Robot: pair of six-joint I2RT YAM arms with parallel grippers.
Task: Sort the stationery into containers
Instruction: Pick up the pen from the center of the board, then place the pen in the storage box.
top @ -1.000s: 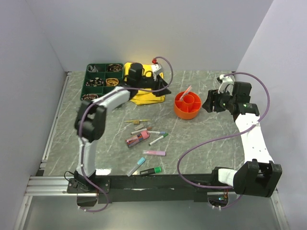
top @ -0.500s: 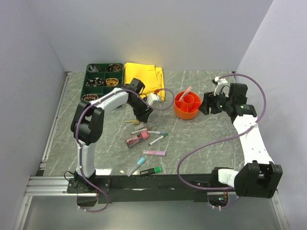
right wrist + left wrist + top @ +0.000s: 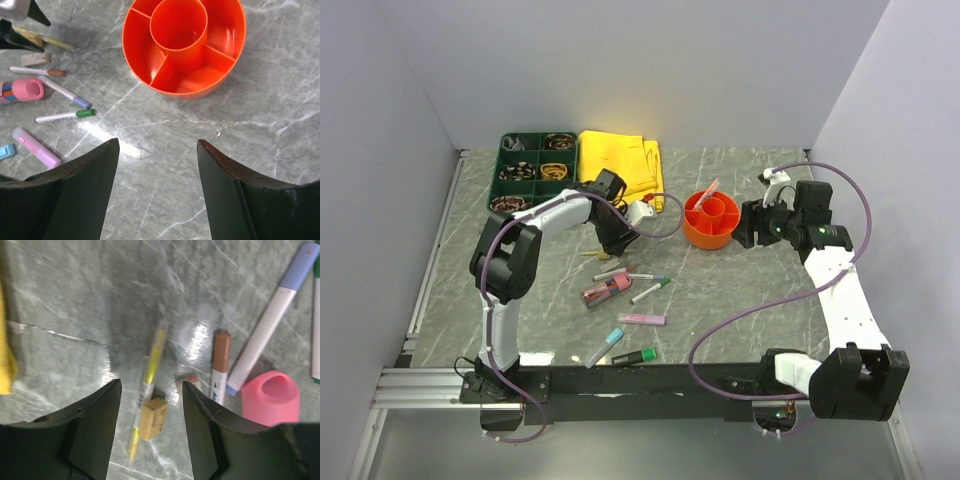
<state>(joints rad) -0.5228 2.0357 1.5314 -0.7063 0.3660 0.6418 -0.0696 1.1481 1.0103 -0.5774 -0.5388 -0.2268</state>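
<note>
The left jaws hang released and empty, straddling a slim yellow pen [image 3: 152,367]. Its long axis runs almost straight away from the wrist, with a tan eraser [image 3: 151,425] touching its near part. The other pens [image 3: 625,285] lie scattered mid-tabletop [image 3: 750,290] — bare surface reaches from them to the orange pot [image 3: 185,75]. The right jaws, also released, hover over open tabletop just beside that pot. The green tray [image 3: 539,170] sits in the far left corner.

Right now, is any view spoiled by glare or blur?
Left wrist: soft throughout, yellow pen smeared, glare patches on the table beside it. Right wrist: sharp, one glare streak near the green-capped marker. Top: evenly lit, soft shadows.
</note>
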